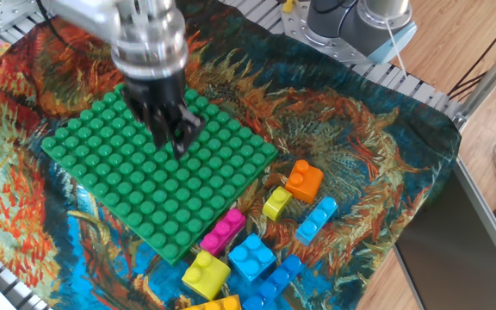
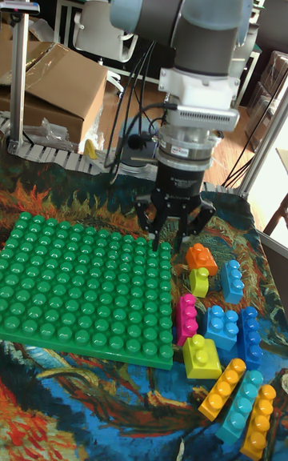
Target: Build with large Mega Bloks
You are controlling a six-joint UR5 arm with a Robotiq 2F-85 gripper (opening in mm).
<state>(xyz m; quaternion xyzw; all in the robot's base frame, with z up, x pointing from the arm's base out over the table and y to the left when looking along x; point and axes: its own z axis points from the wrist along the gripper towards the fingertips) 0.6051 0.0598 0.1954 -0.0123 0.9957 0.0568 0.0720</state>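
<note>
Approach step: gripper, jaws spread and empty above the green baseplate, must next reach the magenta brick.

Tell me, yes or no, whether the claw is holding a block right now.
No: in the tall view the claw hangs open and empty above the green baseplate, while the magenta block lies on the cloth.

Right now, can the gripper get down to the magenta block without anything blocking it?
Probably yes: the magenta block lies off the baseplate, its top uncovered; the open, empty gripper hangs above.
</note>
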